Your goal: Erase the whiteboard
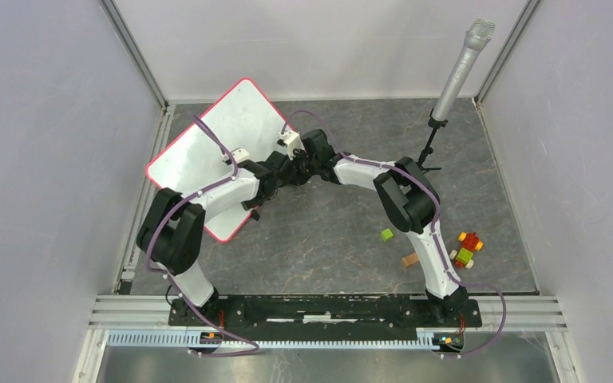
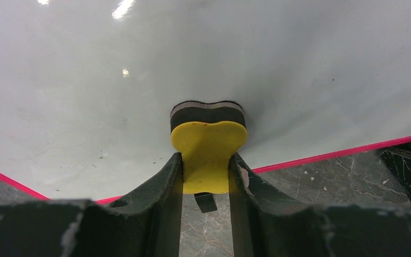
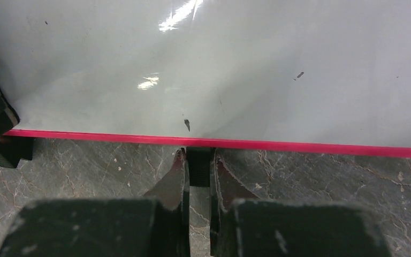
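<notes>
The whiteboard (image 1: 207, 144) lies tilted at the back left of the table, white with a red-pink rim; it also shows in the left wrist view (image 2: 112, 80) and the right wrist view (image 3: 219, 64). Only small dark specks show on it. My left gripper (image 2: 205, 171) is shut on a yellow eraser (image 2: 207, 150), whose dark felt end presses on the board near its rim. My right gripper (image 3: 199, 160) is shut on a small black edge clip (image 3: 198, 166) at the board's rim. In the top view the two grippers meet at the board's right edge (image 1: 283, 163).
A grey microphone (image 1: 461, 68) on a black stand stands at the back right. Small coloured blocks (image 1: 466, 249), a green cube (image 1: 386, 234) and a wooden block (image 1: 409, 259) lie at the front right. Enclosure walls ring the marble table.
</notes>
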Action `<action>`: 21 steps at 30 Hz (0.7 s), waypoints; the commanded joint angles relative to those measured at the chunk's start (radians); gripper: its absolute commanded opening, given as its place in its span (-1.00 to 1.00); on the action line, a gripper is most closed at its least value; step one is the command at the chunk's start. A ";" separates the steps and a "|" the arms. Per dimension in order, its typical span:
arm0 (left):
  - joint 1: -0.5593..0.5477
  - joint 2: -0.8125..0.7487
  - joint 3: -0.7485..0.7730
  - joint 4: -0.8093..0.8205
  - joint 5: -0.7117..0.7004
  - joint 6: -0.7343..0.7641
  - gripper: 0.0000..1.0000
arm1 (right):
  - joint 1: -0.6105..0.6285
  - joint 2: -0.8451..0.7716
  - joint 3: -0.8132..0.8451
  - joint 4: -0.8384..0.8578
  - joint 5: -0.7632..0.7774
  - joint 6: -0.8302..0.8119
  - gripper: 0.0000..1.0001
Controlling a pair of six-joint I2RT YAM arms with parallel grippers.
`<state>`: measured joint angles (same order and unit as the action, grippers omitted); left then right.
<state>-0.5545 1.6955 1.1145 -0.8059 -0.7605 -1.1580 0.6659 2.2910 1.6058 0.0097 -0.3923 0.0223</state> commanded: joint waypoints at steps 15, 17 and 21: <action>0.009 -0.198 -0.223 -0.062 -0.198 -0.108 -0.57 | -0.028 0.021 -0.001 -0.056 0.014 0.033 -1.00; 0.005 -0.223 -0.220 -0.063 -0.173 -0.083 -0.57 | -0.028 0.019 0.000 -0.060 0.017 0.026 -1.00; -0.003 -0.281 -0.208 -0.053 -0.089 0.012 -0.58 | -0.028 0.008 0.000 -0.075 0.041 0.008 -0.96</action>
<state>-0.5579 1.4891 0.9085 -0.8246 -0.8562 -1.2263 0.6659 2.2910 1.6058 0.0090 -0.3885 0.0250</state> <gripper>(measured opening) 0.389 0.107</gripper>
